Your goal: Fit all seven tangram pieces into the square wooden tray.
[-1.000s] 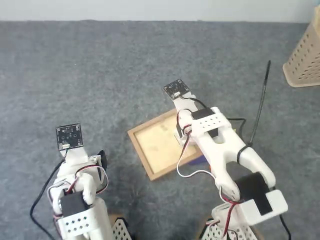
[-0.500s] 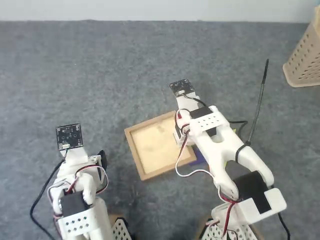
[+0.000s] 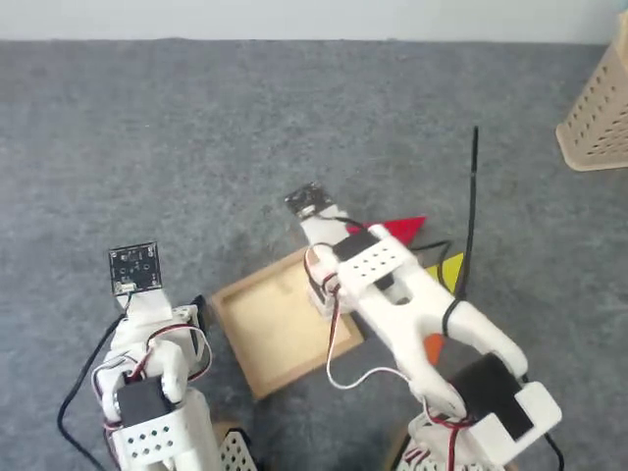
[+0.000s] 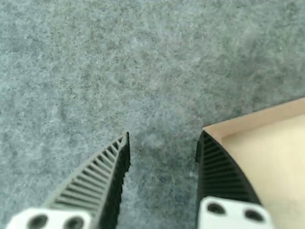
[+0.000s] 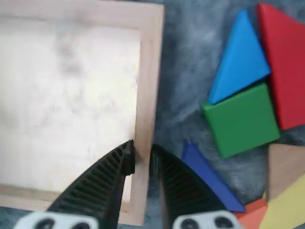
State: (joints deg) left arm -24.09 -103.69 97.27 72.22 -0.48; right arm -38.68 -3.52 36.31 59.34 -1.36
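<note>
From above, the one tray (image 3: pixel 235 345) has slid toward the left arm, baring a red piece (image 3: pixel 397 229), so filling it looks possible now. The left gripper (image 4: pixel 162 148) gapes empty, with the tray's corner just beside one finger. The right gripper (image 5: pixel 141 155) pinches the tray's rim, and all seven pieces (image 5: pixel 240 119) lie loose beside it, none inside.

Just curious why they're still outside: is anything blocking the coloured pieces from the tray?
Only the right claw, clamped on the tray rim facing the pieces. The tray floor is bare, and just carpet lies between.
</note>
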